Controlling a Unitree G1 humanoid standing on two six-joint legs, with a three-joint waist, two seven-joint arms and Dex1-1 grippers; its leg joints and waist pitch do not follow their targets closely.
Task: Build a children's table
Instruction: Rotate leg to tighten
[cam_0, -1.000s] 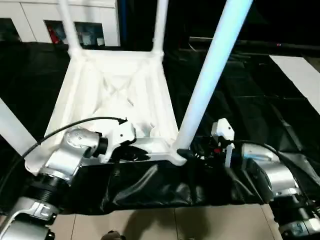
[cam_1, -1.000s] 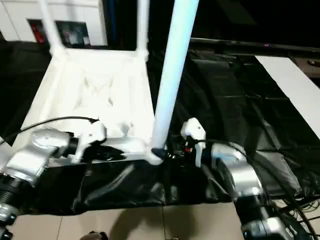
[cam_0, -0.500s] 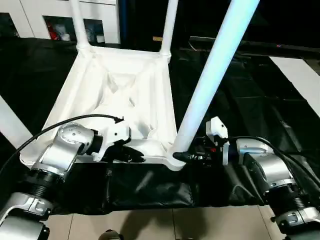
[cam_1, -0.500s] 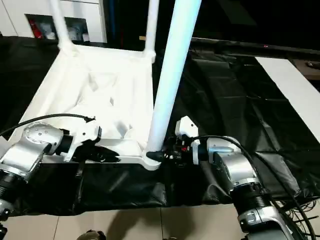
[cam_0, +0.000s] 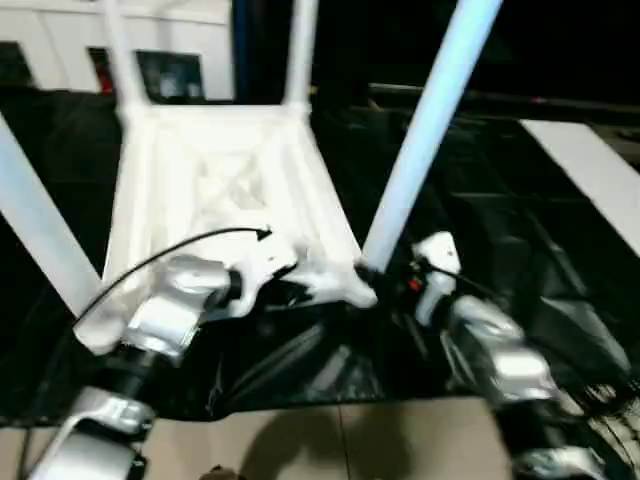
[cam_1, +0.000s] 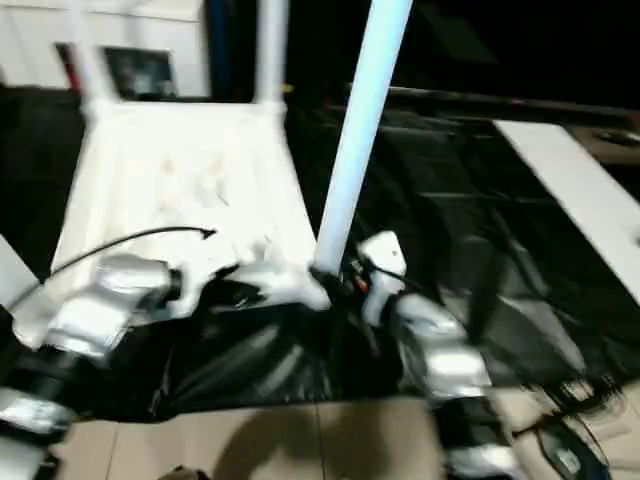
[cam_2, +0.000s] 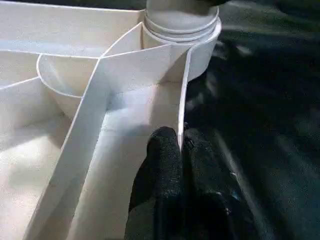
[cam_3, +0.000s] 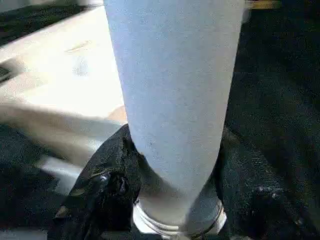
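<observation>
The children's table lies upside down on black sheeting, its ribbed white tabletop (cam_0: 220, 170) facing up. White legs stand in its corner sockets. The near right leg (cam_0: 425, 130) rises tilted to the right. My right gripper (cam_0: 375, 275) is shut on the base of this leg (cam_3: 175, 100), with one black finger (cam_3: 107, 185) on each side just above the socket. My left gripper (cam_0: 300, 292) is shut on the thin near rim wall (cam_2: 182, 100) of the tabletop, close to that same corner socket (cam_2: 182, 25). The near left leg (cam_0: 35, 230) stands at the left edge.
Crinkled black sheeting (cam_0: 500, 220) covers the ground around the table. A white cabinet with glass doors (cam_0: 60, 60) stands behind, and a white panel (cam_0: 590, 170) lies at the far right. Tan floor tiles (cam_0: 330, 450) run along the near edge.
The whole view has shifted and blurred, so the camera is moving. Both grippers keep their holds. My right forearm now reaches the leg from nearer and lower.
</observation>
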